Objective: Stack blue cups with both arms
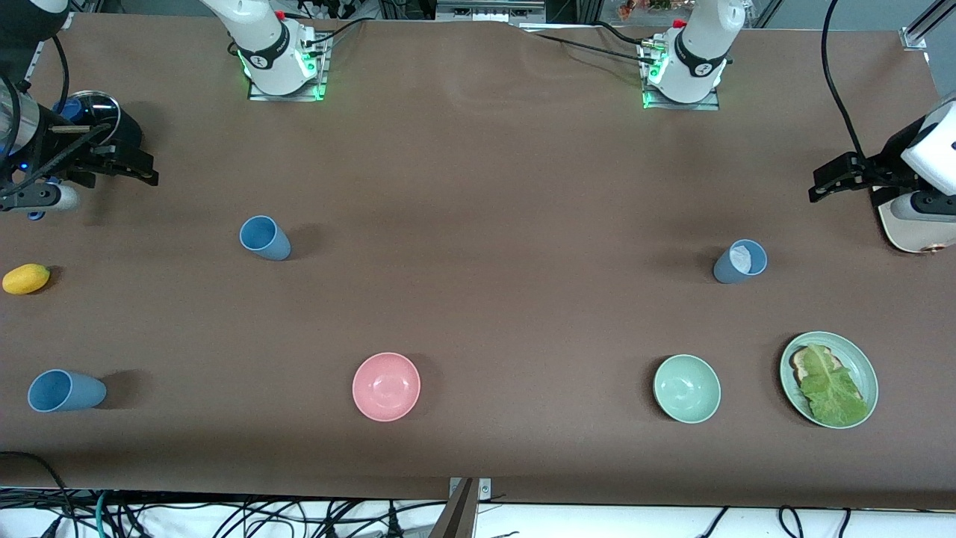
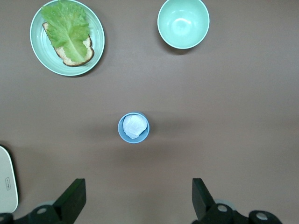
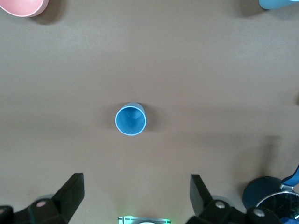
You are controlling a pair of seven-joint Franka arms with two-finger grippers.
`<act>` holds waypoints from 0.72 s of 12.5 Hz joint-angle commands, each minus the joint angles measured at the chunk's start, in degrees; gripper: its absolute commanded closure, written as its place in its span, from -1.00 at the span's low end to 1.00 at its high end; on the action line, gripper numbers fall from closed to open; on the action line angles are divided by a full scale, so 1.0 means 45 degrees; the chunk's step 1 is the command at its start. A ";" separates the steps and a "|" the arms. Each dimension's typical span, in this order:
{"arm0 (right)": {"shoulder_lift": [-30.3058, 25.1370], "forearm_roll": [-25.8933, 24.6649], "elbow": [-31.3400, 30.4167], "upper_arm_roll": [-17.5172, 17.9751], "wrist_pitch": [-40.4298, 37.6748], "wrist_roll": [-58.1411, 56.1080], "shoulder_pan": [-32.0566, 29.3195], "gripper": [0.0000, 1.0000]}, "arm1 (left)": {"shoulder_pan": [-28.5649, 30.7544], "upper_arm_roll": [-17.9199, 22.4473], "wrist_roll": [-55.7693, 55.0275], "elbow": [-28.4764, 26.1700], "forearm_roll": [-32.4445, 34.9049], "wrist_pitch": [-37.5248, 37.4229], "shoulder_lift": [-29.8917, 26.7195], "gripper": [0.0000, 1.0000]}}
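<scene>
We see three blue cups: one with white patch [image 1: 740, 261] near the left arm's end, one [image 1: 264, 237] and another [image 1: 66, 391] toward the right arm's end. The left gripper [image 2: 136, 198] and right gripper [image 3: 135, 196] hover open, holding nothing.

**Brown table, cable mess along the edges**

The table [image 1: 493, 187] is covered in a matte brown sheet with a slight ripple near the top edge. Lighting is pretty even, with soft shadows. Below the table's near edge there's a tangle of black cables [image 1: 246, 515] on a white floor. More cables [image 1: 590, 41] and metal framing sit along the top.
</scene>
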 commanded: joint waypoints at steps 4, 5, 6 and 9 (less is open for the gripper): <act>0.0207 0.0139 0.0263 -0.0082 -0.0108 -0.0001 -0.0070 -1.00 | 0.0062 -0.0041 -0.0025 0.0141 0.0011 -0.0071 0.0029 -1.00; 0.0342 0.0158 0.0263 -0.0101 -0.0088 0.0001 -0.0147 -1.00 | 0.0062 -0.0021 -0.0025 0.0141 0.0011 -0.0071 0.0049 -1.00; 0.0789 0.0139 0.0244 -0.0101 -0.0010 0.0001 -0.0168 -1.00 | 0.0062 -0.0040 -0.0025 0.0141 0.0011 -0.0071 0.0049 -1.00; 0.1457 0.0040 -0.0124 -0.0101 0.0574 -0.0154 -0.0089 -1.00 | 0.0062 -0.0041 -0.0025 0.0141 0.0011 -0.0071 0.0049 -1.00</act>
